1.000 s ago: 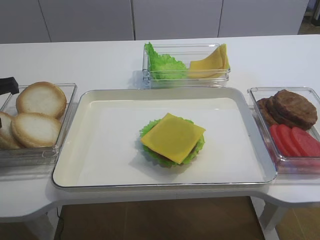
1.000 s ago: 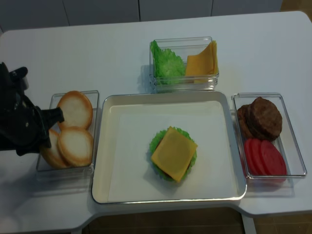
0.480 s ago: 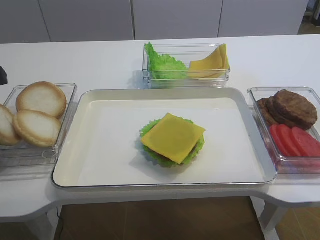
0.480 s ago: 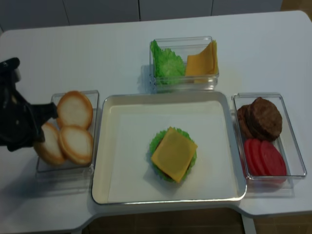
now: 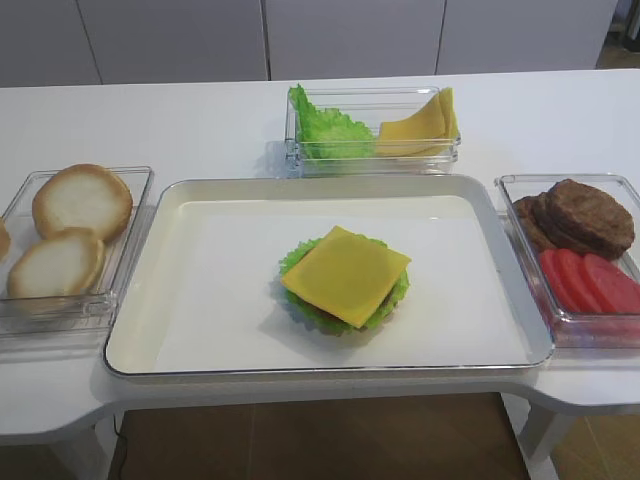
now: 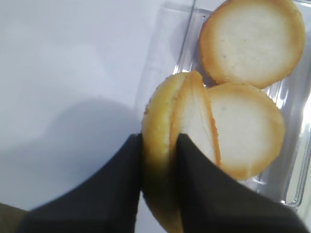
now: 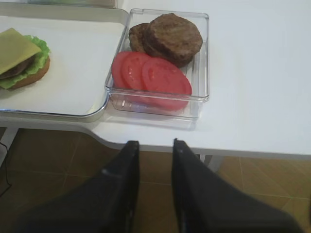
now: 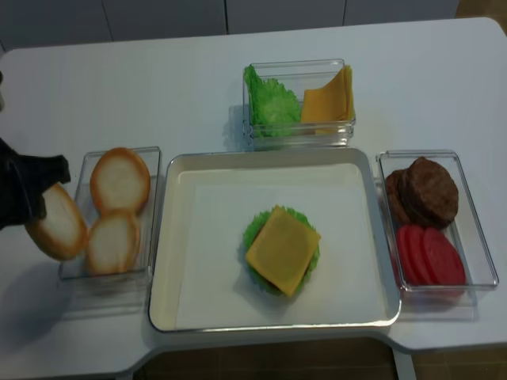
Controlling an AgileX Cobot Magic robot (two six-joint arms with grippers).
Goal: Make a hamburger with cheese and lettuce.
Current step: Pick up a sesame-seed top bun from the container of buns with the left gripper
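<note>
On the white worktop (image 8: 158,87) stands a big tray (image 8: 165,237), and near its middle sits the unfinished hamburger (image 8: 282,252): the square cheese (image 8: 282,248) lies on top, a dark patty edge shows just under it, and the frilly lettuce (image 8: 252,229) makes a green rim around; in the right wrist view a brown bun base is seen below. Left of the tray, a clear bin (image 8: 150,170) holds two pale bun halves (image 8: 119,179), and a third bun piece (image 8: 55,222) hangs beside the bin's left wall, above the worktop, pinched on edge by the left pincer (image 6: 158,160). Its two dark fingers (image 6: 129,167) press on the bun from both sides. Behind the tray, one clear box (image 8: 297,131) keeps a bushy leaf bunch (image 8: 269,107) and fanned paler cheese slices (image 8: 329,99). On the right side another bin (image 8: 475,229) has three tomato slices (image 8: 428,253) and a pile of dark patties (image 8: 424,194); I can count at least two. The right pincer (image 7: 155,150) hangs well above the worktop, near its front edge, with its fingers a little apart and holding nothing. Between the bun bin and the hamburger the tray floor is bare, with only the tray rim and the bin wall standing between them.
</note>
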